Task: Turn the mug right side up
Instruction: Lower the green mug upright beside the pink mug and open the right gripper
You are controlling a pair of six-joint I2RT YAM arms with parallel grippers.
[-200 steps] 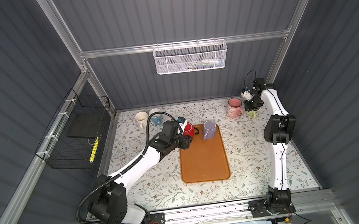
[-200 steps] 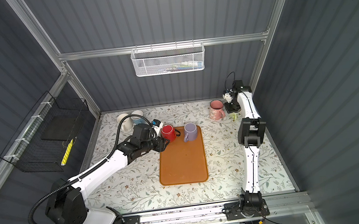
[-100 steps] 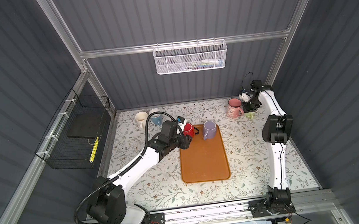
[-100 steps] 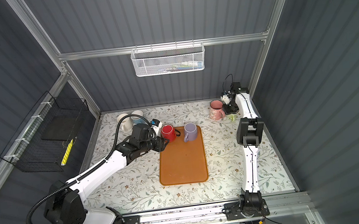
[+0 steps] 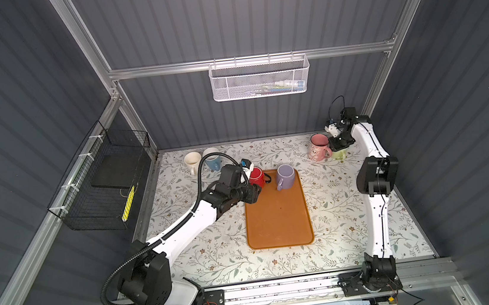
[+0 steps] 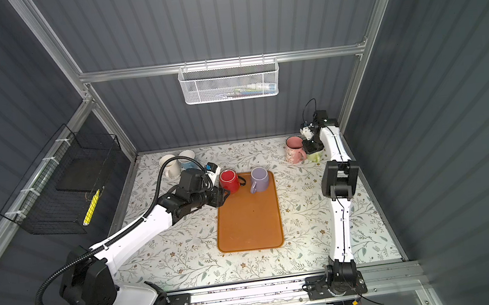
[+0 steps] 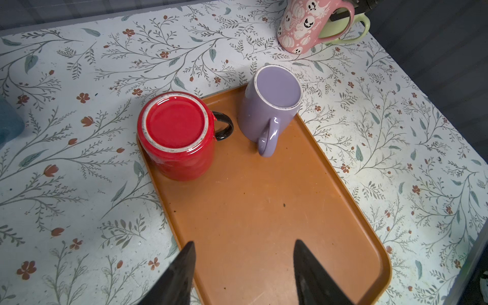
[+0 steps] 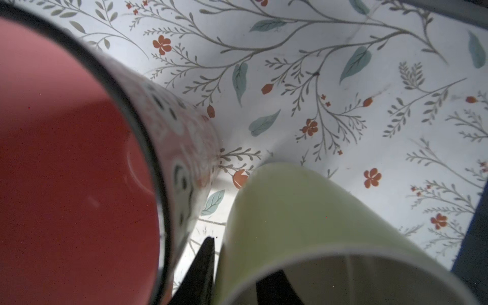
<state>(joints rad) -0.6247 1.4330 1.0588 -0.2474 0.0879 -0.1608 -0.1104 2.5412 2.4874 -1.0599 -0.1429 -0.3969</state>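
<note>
Standing base-up on the far left corner of the tray (image 7: 264, 211): red mug (image 7: 175, 126), black handle turned toward the purple mug (image 7: 264, 116) just beside it. Its unglazed foot ring faces up and its mouth sits on the tray. I take this as the mug left to right.

- purple mug: same tray, far end, handle toward the near side. It has a pale ring round its top, and I cannot tell whether that is foot or mouth.
- left gripper (image 7: 244, 243): over the tray, short of the red mug and pointed its way. The fingers (image 7: 184, 269) stand moderately apart with nothing between them. I read this as a posture for approach. The gap looks fit for pinching a wall, and perhaps too narrow for the whole body.
- green mug (image 8: 303, 216): far right corner of the table (image 7: 79, 79), mouth up, just beside the pink mug (image 8: 79, 158).
- right gripper (image 8: 245, 256): one finger inside the green mug's mouth, the other outside, the wall between them. A thin gap seems to show at the outer finger, so I cannot tell whether the wall is pinched. Such a rim hold suits setting a mug down upright.
- cream mug (image 5: 192, 160) and blue mug (image 5: 212, 159): far left corner, side by side, apart from both grippers.
</note>
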